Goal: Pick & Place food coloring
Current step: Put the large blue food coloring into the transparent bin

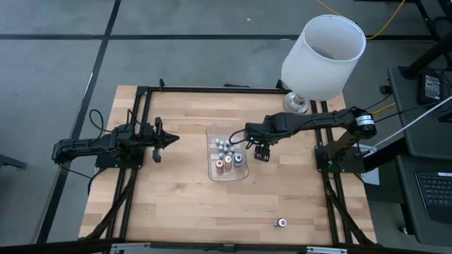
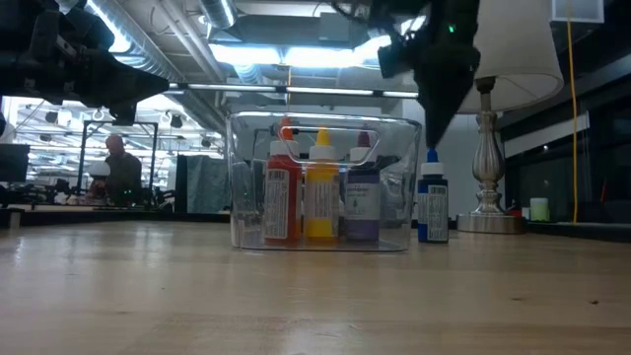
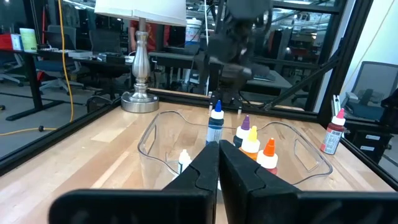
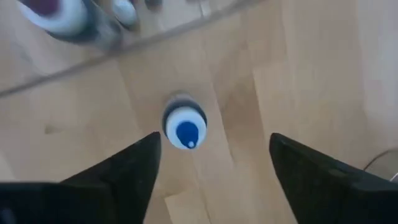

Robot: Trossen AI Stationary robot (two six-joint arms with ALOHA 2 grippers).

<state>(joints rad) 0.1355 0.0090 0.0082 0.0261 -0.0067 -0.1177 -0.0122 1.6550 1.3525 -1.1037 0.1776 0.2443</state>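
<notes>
A clear plastic tray [image 1: 212,169] sits mid-table and holds several tiny food coloring bottles [image 1: 227,154]. In the low view, red, yellow and purple ones [image 2: 320,197] stand upright in it. A blue-capped bottle [image 4: 185,129] stands on the wood just right of the tray [image 2: 432,207]. My right gripper [image 4: 214,138] hangs open above this bottle, fingers pointing down, one on either side and clear of it [image 1: 263,152]. My left gripper [image 3: 217,168] is shut and waits left of the tray [image 1: 169,139]. One more bottle [image 1: 282,223] stands alone near the table's near edge.
A lamp with a big white shade [image 1: 323,56] and a metal base [image 1: 296,104] stands at the far right of the table, behind my right arm. A black frame [image 1: 141,92] rims the tabletop. Bare wood lies near the tray on the near side.
</notes>
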